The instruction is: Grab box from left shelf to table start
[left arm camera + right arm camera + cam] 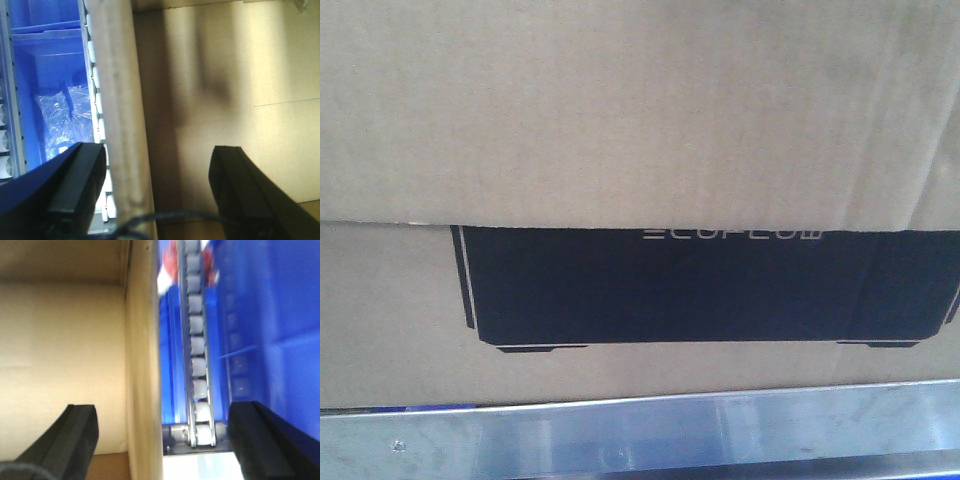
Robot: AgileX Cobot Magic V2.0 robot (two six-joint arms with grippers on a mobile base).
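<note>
Cardboard filled the front view: the box [620,120] sat on the left shelf [650,430], its lower edge just behind the shelf's scuffed silver rail. Its black device print and pale ECOFLOW lettering faced outward.

The left fingers [227,170] were spread wide, one on each side of an upright cardboard edge of the box. That edge ran up between them, nearer the finger at the view's left. A broad tan face of the box, partly in shadow, lay beyond it towards the other finger. Past the left-hand finger were a white roller track [97,115], a blue bin [50,65] and a crumpled clear plastic bag [65,115].

The right fingers [80,430] were also wide apart and straddled another upright edge of the box. Tan cardboard lay beyond one finger, and a roller track [197,365] and blue bin wall [270,340] lay beside the other. Whether any finger touched the cardboard could not be told.
</note>
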